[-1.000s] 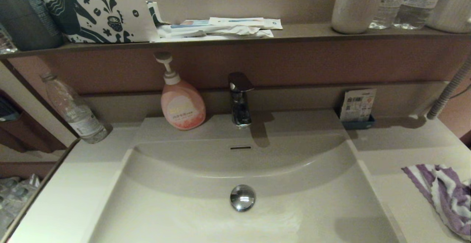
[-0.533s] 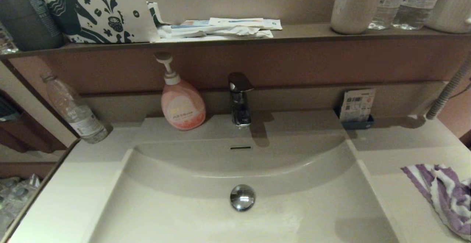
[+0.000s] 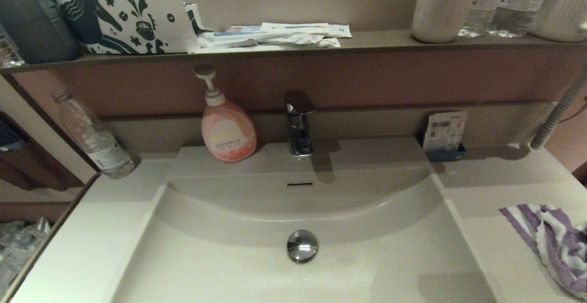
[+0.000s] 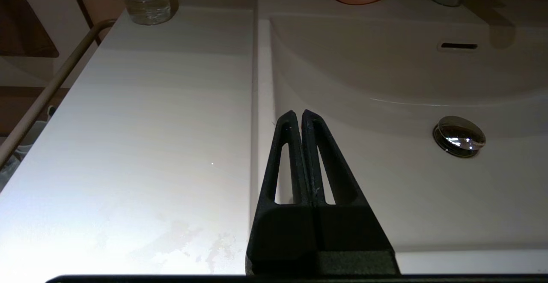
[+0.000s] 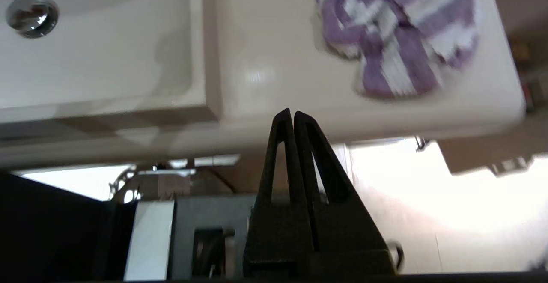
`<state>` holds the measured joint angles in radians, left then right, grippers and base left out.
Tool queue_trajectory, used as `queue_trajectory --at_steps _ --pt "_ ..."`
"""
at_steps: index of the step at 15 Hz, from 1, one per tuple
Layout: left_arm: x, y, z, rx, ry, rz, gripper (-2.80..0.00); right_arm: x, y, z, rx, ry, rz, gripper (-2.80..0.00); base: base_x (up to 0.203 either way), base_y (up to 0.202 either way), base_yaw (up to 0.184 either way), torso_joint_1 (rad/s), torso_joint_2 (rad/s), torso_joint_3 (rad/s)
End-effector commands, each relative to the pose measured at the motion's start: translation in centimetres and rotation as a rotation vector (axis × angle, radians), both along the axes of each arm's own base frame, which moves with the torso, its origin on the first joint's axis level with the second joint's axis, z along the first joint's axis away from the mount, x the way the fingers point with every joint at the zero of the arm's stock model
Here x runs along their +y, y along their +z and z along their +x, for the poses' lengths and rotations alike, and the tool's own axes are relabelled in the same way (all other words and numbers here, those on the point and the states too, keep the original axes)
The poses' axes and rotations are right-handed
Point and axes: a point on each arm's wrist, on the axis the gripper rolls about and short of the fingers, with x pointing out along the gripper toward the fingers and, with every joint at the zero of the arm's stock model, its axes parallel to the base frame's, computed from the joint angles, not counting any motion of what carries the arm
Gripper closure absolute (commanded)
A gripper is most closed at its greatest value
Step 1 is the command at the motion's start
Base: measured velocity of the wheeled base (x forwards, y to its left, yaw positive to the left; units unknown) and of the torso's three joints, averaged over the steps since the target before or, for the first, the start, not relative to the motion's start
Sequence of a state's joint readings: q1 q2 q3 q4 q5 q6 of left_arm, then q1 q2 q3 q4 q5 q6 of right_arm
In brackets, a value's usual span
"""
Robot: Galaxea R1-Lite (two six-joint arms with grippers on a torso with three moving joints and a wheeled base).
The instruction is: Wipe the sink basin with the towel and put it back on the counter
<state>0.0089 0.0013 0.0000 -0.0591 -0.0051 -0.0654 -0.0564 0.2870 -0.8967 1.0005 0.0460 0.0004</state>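
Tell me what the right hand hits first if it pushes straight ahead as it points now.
Probably the counter: the right hand, shut, points at its front edge beside the sink basin, with the towel off to one side. Depth is unclear.

Only the robot's two grippers show, and they look alike. The left gripper (image 4: 298,114) is matte black, built of two long fingers (image 4: 286,154) that taper from a broad blocky base to narrow rounded tips. Each finger is a hollow frame with a slim triangular cut-out running along its length, and the surface has a slightly grainy, moulded look. A thin seam runs down the middle of the base. The right gripper (image 5: 287,114) has the same black colour, the same tapering fingers (image 5: 278,154) with slotted openings, and the same wide base.
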Motion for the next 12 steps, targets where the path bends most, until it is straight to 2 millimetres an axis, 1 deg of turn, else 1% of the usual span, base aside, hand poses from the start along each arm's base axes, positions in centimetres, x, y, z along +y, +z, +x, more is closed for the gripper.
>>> queue_trajectory --at_steps 1,2,4,6,7,9,11,12 --pt "0.0 0.0 0.0 0.0 0.001 -0.001 0.0 -0.2 -1.9 0.2 -0.028 0.024 -0.002 0.0 0.0 0.0 0.0 0.0 0.0 0.0" --pt "0.0 0.0 0.0 0.0 0.0 -0.001 0.0 -0.3 -3.0 0.4 -0.06 0.028 -0.002 0.0 0.0 0.0 0.0 0.0 0.0 0.0" --pt "0.0 0.0 0.0 0.0 0.0 -0.001 0.0 -0.4 -5.5 1.7 -0.148 0.03 0.001 0.0 0.0 0.0 0.0 0.0 0.0 0.0" --pt "0.0 0.0 0.0 0.001 0.001 -0.001 0.0 -0.5 -8.2 3.6 -0.243 0.02 -0.009 0.0 0.0 0.0 0.0 0.0 0.0 0.0" --pt "0.0 0.0 0.0 0.0 0.001 -0.002 0.0 -0.5 -9.4 4.8 -0.309 0.016 -0.018 0.0 0.0 0.0 0.0 0.0 0.0 0.0" --pt "0.0 0.0 0.0 0.0 0.001 -0.002 0.0 -0.5 -11.4 6.3 -0.402 0.014 -0.036 0.0 0.0 0.0 0.0 0.0 0.0 0.0" --pt "0.0 0.0 0.0 0.0 0.001 -0.002 0.0 -0.6 -12.7 6.9 -0.416 0.012 -0.05 0.0 0.0 0.0 0.0 0.0 0.0 0.0" --pt "0.0 0.0 0.0 0.0 -0.001 -0.002 0.0 -0.6 -12.7 6.9 -0.418 0.01 -0.048 0.0 0.0 0.0 0.0 0.0 0.0 0.0"
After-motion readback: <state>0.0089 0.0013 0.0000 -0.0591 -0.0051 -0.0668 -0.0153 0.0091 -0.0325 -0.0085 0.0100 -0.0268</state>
